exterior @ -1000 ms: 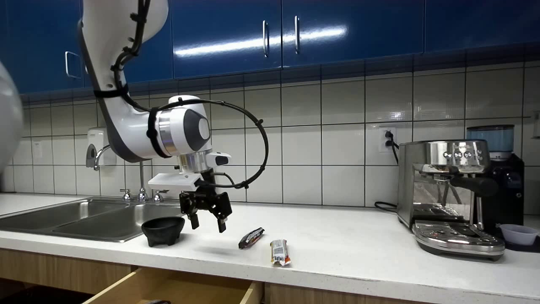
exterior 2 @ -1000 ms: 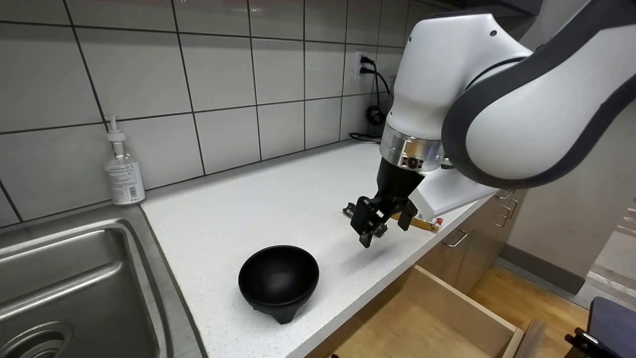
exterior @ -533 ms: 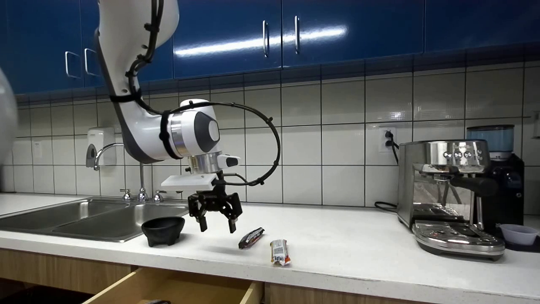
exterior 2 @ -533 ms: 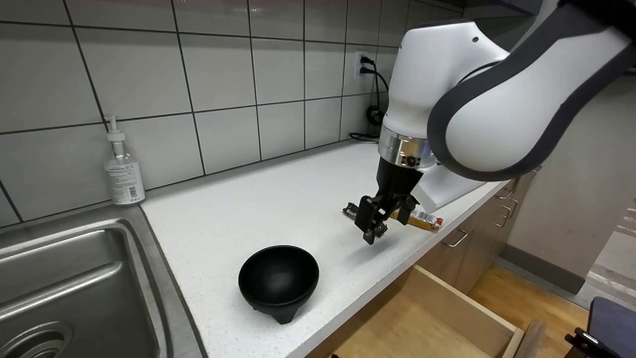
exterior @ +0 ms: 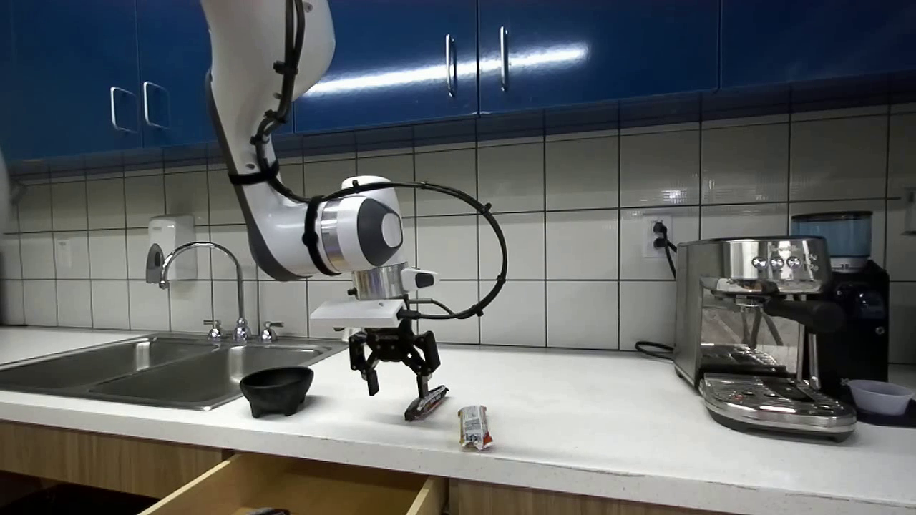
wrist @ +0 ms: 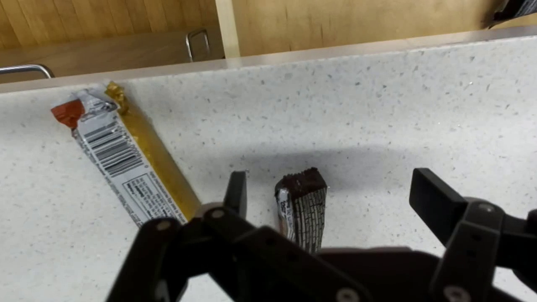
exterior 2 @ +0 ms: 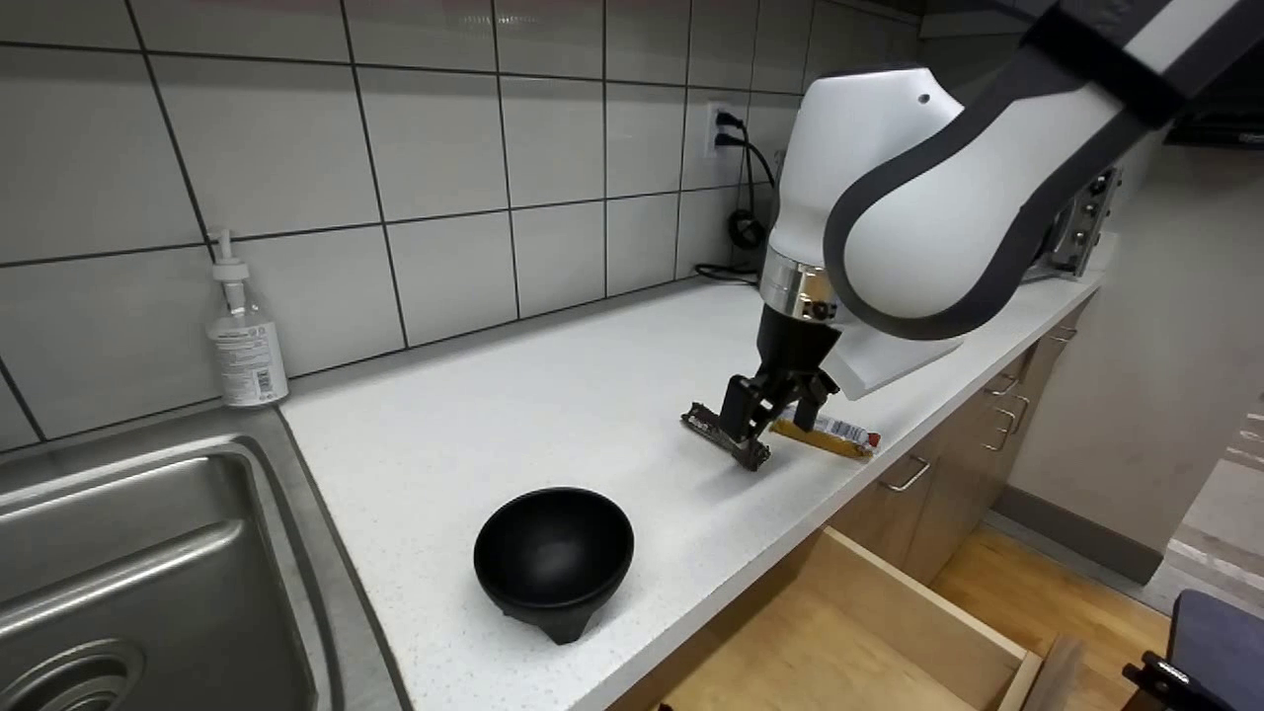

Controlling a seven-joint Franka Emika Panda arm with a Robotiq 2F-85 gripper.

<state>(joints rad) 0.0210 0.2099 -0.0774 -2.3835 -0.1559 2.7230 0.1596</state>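
My gripper [exterior: 398, 386] stands open low above the white counter, with nothing held. In the wrist view a dark-brown wrapped bar [wrist: 310, 209] lies between the spread fingers [wrist: 434, 201], closer to the left one, its lower part hidden behind the gripper. In an exterior view one fingertip overlaps this dark bar [exterior: 424, 406]; whether they touch I cannot tell. Beside it lies a yellow and white wrapped bar [wrist: 121, 155] with a red end, outside the jaws, also seen as the yellow bar [exterior 2: 839, 434] near the counter's front edge. A black footed bowl [exterior 2: 553, 553] sits nearer the sink.
Below the counter edge a wooden drawer [exterior 2: 839, 642] is pulled out, with a dark wrapped item [wrist: 518, 9] inside. A steel sink [exterior: 207, 372] lies past the bowl, a soap bottle [exterior 2: 247, 346] behind it. An espresso machine [exterior: 751, 272] stands at the far end.
The arm has moved away from the bowl and sink toward the espresso machine and come lower, bringing the gripper over the dark bar. The jaws have stayed open; bars and bowl have not moved.
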